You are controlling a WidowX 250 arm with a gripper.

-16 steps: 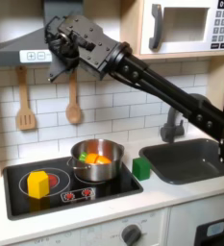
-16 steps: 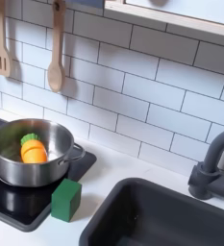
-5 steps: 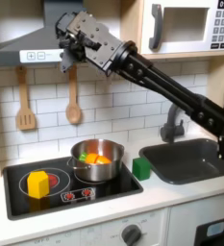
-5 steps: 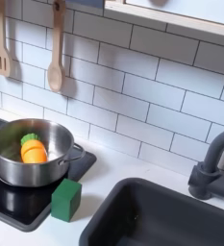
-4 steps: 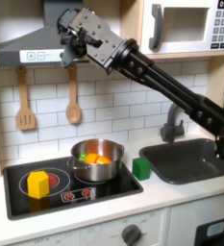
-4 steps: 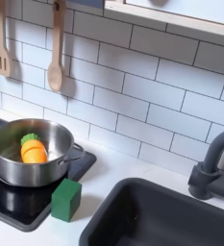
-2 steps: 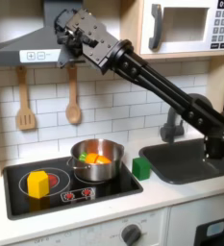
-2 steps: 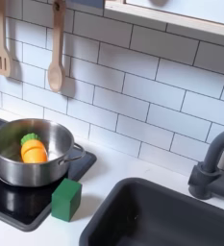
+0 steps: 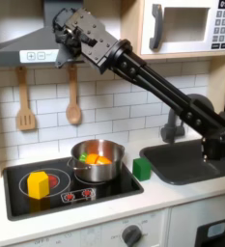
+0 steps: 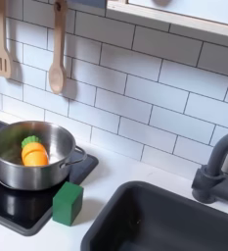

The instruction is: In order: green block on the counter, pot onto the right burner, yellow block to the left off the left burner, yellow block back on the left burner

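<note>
The yellow block [image 9: 37,183] rests on the left burner of the black cooktop [image 9: 17,205]. The silver pot [image 9: 97,162] with orange and green food stands on the right burner; in the second exterior view the pot [image 10: 29,157] is at the left. The green block [image 9: 142,168] sits on the cream counter [image 9: 167,193] just past the cooktop's right edge, and in the second exterior view the green block [image 10: 68,203] stands in front of the pot. My gripper [image 9: 63,39] hangs high in front of the range hood, far above the blocks, open and holding nothing.
A dark sink [image 9: 186,159] with a grey faucet [image 9: 172,123] lies at the first exterior view's right, under my arm. A spatula [image 9: 25,101] and wooden spoon [image 9: 73,96] hang on the tiled wall. A microwave [image 9: 186,24] sits up top.
My gripper has drifted slightly right and up near the hood. The blocks and the pot have not moved.
</note>
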